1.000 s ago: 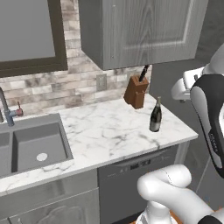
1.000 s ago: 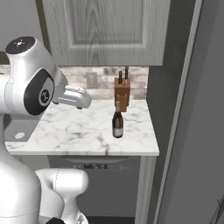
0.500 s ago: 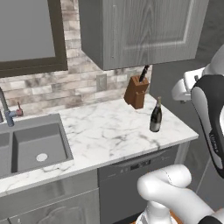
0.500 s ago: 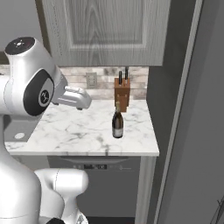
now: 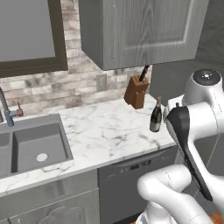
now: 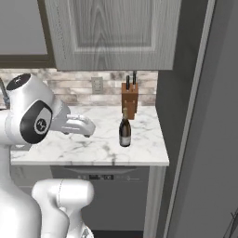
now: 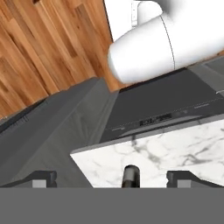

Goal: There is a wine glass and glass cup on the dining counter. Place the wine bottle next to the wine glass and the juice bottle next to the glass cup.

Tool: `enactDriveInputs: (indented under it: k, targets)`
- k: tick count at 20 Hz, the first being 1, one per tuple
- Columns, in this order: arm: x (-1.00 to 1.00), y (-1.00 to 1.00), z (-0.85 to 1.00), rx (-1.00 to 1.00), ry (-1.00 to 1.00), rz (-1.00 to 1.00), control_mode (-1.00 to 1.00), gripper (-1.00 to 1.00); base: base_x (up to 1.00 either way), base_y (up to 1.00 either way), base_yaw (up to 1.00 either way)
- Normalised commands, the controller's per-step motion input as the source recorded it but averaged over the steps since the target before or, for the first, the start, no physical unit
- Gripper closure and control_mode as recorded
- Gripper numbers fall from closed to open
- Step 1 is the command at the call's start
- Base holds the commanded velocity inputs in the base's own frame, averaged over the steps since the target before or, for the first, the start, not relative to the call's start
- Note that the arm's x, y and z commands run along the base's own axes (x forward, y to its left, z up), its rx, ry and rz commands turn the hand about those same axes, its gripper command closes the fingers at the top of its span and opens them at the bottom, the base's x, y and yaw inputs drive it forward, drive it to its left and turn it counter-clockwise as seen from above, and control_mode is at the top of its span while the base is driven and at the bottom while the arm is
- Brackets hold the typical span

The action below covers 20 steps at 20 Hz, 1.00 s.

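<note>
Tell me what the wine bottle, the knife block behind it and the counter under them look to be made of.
Wine bottle: probably dark, glossy glass, nearly black with a pale label. Knife block: looks like matte brown wood, dark handles sticking out. Counter: seemingly polished marble, white with grey veins.

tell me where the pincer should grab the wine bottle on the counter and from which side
Grip the wine bottle around its straight body, below the slim neck, coming in level from the open counter front. It stands upright with the knife block close behind, so a rear approach looks blocked. The pincer already frames its base.
</note>
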Motion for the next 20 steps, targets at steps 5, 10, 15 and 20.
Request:
enactDriveInputs:
  k: [5, 10, 15, 20]
  targets:
    - [0.54, 0.00, -0.26, -0.08, -0.01, -0.09, -1.00, -1.00, 0.00, 0.00, 0.00]
    - [0.76, 0.00, 0.00, 0.00, -0.03, -0.10, -1.00, -1.00, 0.00, 0.00, 0.00]
    - [0.70, 0.00, -0.10, 0.00, -0.02, -0.10, -1.00, -1.00, 0.00, 0.00, 0.00]
    - [0.60, 0.00, -0.30, 0.00, -0.04, -0.09, -1.00, -1.00, 0.00, 0.00, 0.00]
